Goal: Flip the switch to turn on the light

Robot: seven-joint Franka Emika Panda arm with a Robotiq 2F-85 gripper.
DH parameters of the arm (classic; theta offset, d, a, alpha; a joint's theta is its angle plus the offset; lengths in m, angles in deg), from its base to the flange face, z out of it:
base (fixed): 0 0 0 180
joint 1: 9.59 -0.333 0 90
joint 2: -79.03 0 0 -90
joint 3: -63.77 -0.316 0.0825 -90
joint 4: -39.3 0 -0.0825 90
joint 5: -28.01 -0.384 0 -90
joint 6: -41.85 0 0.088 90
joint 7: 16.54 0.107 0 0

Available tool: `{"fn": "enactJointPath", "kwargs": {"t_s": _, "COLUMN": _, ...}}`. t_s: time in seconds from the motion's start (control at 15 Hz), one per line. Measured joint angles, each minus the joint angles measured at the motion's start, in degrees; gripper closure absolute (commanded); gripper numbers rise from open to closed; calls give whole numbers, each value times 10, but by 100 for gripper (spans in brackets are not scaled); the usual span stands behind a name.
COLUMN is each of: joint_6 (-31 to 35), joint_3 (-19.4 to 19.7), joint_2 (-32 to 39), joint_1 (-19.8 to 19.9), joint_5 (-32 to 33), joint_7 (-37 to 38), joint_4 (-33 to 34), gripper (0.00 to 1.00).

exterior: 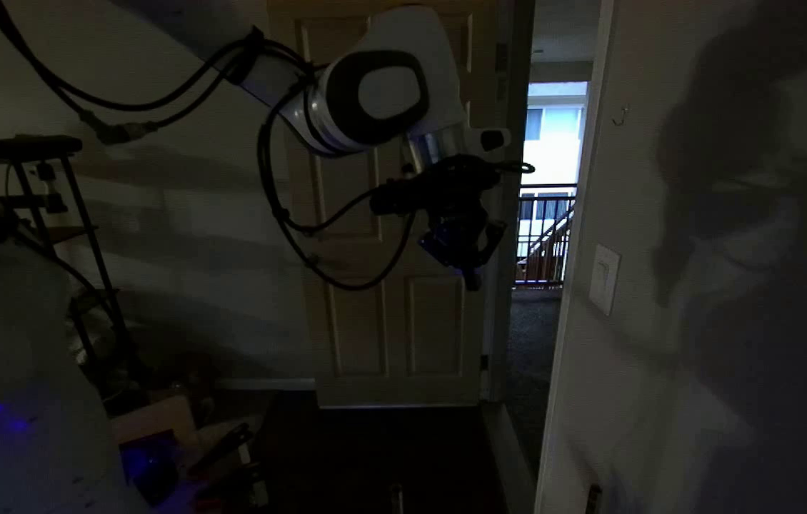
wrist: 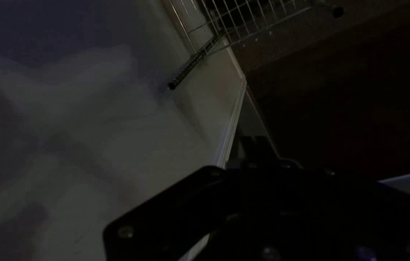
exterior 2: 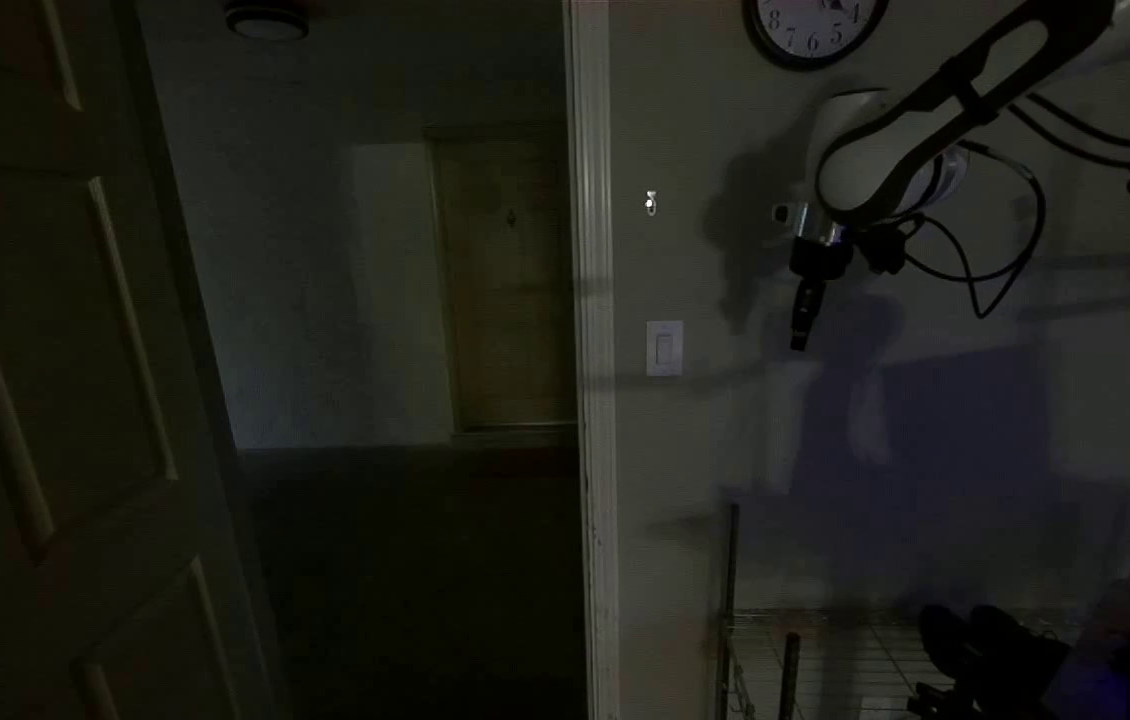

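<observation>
The switch (exterior: 604, 279) is a small pale upright plate on the wall beside the doorway. It also shows in an exterior view (exterior 2: 664, 348), with a rectangular rocker in its middle. The switch is out of view in the wrist view. My black gripper (exterior: 473, 280) hangs in the air, pointing down, apart from the switch. In an exterior view the gripper (exterior 2: 799, 342) appears to the right of the switch at about its height. In the wrist view the gripper (wrist: 255, 138) has its fingertips together with nothing between them. The room is dark.
A panelled door (exterior: 432, 325) stands open beside the doorway. A door frame (exterior 2: 595, 400) runs close to the switch. A small hook (exterior 2: 651, 204) is on the wall above it, and a clock (exterior 2: 813, 25) hangs higher. A wire rack (wrist: 241, 21) stands below along the wall.
</observation>
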Motion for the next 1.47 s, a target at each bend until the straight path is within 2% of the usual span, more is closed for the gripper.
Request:
{"fn": "enactJointPath", "kwargs": {"t_s": 0.33, "joint_6": 58, "joint_3": -13, "joint_2": 46, "joint_1": 11, "joint_5": 7, "joint_7": 10, "joint_4": 22, "gripper": 93}}
{"fn": "enactJointPath", "kwargs": {"t_s": 1.47, "joint_6": 59, "joint_3": -16, "joint_2": 53, "joint_1": 11, "joint_5": 7, "joint_7": 11, "joint_4": 28, "gripper": 94}}
